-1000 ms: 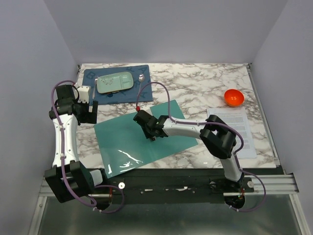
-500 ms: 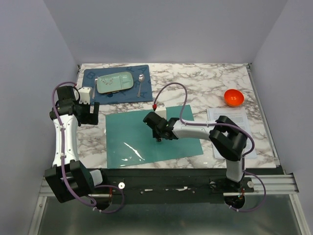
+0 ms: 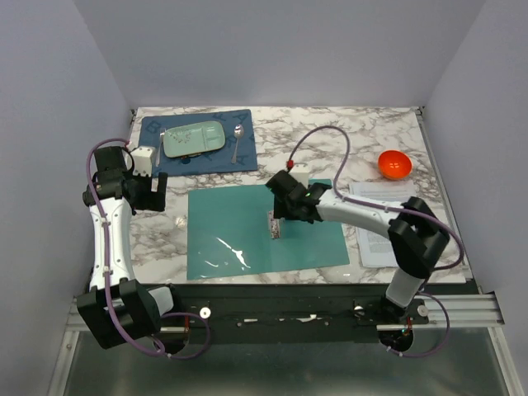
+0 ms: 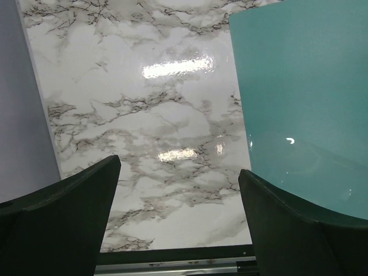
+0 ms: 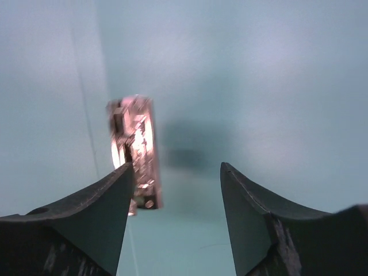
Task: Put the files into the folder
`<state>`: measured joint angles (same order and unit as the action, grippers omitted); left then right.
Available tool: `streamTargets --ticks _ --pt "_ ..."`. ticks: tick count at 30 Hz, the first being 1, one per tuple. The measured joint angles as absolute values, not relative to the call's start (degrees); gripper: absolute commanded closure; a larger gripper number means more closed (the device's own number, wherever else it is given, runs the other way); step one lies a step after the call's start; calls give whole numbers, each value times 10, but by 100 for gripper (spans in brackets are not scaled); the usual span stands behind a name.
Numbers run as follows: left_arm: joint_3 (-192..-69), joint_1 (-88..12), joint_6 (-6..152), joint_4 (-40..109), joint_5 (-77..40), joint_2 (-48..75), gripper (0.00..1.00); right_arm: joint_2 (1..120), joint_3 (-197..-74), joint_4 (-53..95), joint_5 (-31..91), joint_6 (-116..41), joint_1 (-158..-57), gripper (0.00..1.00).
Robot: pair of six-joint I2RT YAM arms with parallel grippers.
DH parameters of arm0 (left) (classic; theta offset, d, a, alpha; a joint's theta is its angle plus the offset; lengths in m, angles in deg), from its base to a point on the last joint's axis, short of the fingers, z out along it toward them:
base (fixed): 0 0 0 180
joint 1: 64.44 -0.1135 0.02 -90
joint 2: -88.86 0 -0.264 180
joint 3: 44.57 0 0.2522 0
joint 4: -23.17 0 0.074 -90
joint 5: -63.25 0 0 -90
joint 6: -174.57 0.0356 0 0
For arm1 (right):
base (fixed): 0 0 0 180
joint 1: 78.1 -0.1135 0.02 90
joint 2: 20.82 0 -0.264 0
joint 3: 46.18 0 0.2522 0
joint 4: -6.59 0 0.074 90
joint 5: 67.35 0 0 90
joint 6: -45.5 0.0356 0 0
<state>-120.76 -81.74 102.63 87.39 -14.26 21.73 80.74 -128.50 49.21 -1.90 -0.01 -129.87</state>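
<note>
The teal folder point(image 3: 239, 231) lies flat on the marble table, its small metal clip point(image 3: 275, 225) showing near the middle. My right gripper point(image 3: 285, 213) hovers just above the folder beside the clip, open and holding nothing. In the right wrist view the clip point(image 5: 135, 146) sits close to the left fingertip of the right gripper point(image 5: 177, 168), over the folder point(image 5: 259, 86). The files point(image 3: 375, 246), white printed sheets, lie to the folder's right, partly under my right arm. My left gripper point(image 3: 148, 188) stands open off the folder's left edge; in its wrist view the left gripper point(image 4: 178, 172) is over bare marble beside the folder point(image 4: 299, 86).
A dark blue placemat point(image 3: 169, 158) at the back left carries a pale green tray point(image 3: 192, 139) and a spoon point(image 3: 237, 142). An orange bowl point(image 3: 394, 164) sits at the back right. Purple walls close in the table on three sides.
My right gripper moved right and back across the folder while its jaws widened. The folder turned from tilted to square with the table edge, and its clip now shows. The left arm barely moved.
</note>
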Motion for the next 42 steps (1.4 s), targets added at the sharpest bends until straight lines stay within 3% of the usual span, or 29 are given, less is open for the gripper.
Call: streamTargets --ticks 5,11,20,42 --pt "-1207 -817 1029 874 -143 231 1 744 -1306 538 -30 -20 -1159 29" --pt "-1193 -817 1031 873 -142 237 1 808 -1385 602 -73 -49 -1011 29" --pt "-1181 -817 1032 874 -142 246 1 917 -1455 665 -92 -73 -995 29" --pt "-1179 -817 1032 874 -136 248 1 959 -1471 667 -62 -122 -943 31"
